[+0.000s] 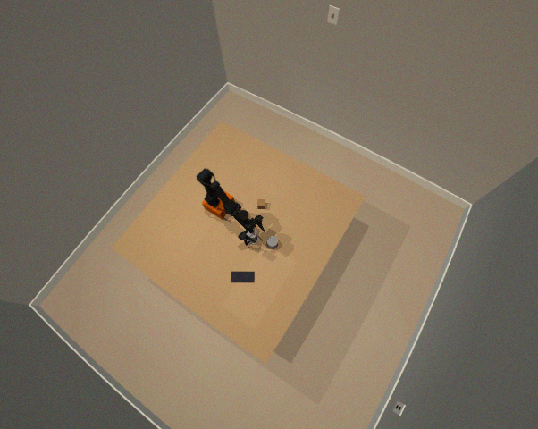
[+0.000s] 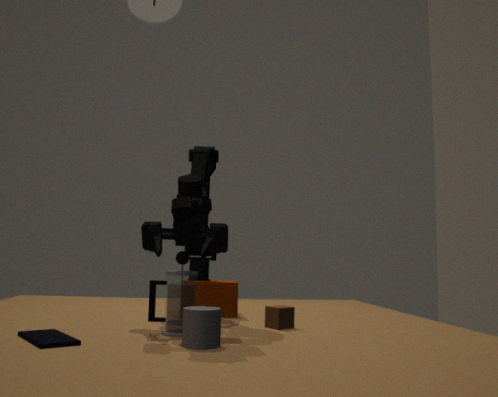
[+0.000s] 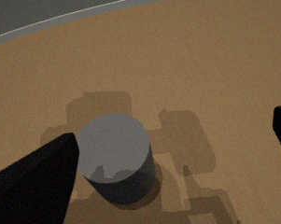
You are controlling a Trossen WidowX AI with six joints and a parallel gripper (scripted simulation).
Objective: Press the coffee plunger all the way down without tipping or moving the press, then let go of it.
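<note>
The coffee press point(image 2: 173, 303) stands upright on the table, its black handle at the left in the exterior view. Its black plunger knob point(image 2: 182, 257) sits a little above the lid, with a short piece of rod showing between them. The filter inside the glass cannot be made out. My gripper point(image 1: 256, 237) point(image 2: 181, 251) point(image 3: 175, 130) is wide open, with one finger on each side above the press and nothing held. The knob is out of the wrist view, and the arm partly covers the press in the top view.
A grey cylinder point(image 1: 272, 241) point(image 2: 201, 328) point(image 3: 114, 147) stands close beside the press, on the side away from the orange arm base point(image 1: 215, 208) point(image 2: 217, 298). A small brown block point(image 1: 261, 203) point(image 2: 279, 317) and a flat dark slab point(image 1: 242, 277) point(image 2: 49, 338) lie on the table.
</note>
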